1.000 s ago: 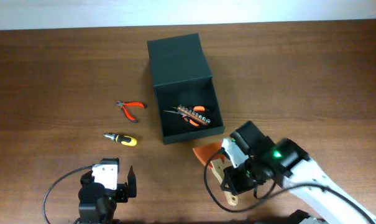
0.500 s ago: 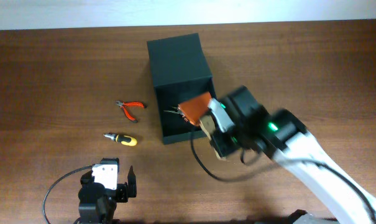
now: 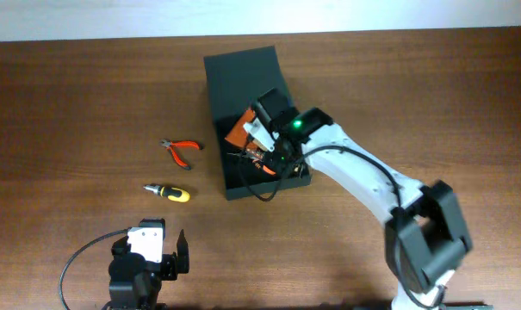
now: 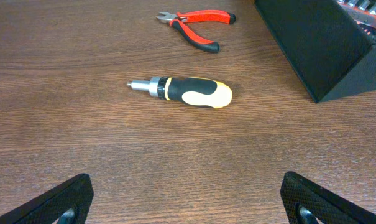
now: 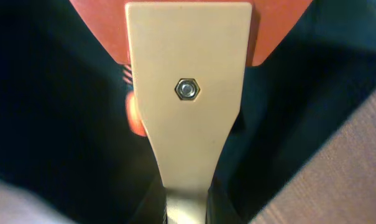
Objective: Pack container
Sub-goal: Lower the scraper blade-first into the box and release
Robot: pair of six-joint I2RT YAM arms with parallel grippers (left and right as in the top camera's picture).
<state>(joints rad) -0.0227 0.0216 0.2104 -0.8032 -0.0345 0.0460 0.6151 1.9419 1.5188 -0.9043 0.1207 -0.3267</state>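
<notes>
Directly over the container (image 3: 243, 82), the right pincer (image 3: 267, 142) clamps an orange-bladed scraper (image 3: 238, 131).

In 1 second the right gripper (image 3: 269, 131) has swung the orange-bladed scraper with a pale wooden handle (image 5: 186, 93) from the table's near edge to over the open dark green cardboard box (image 3: 243, 79).

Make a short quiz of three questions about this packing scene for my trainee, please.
1. True or false: the left gripper holds the black-and-yellow plastic-handled screwdriver.
2. Choose: the right gripper holds the orange-bladed, beige-handled scraper A) above bare table, B) over the open dark green cardboard box, C) beside the left gripper.
3. Fill in: the red-handled metal tool lying near the screwdriver on the brown wooden table is a pair of ___.
Key: 1 false; 2 B; 3 pliers.
</notes>
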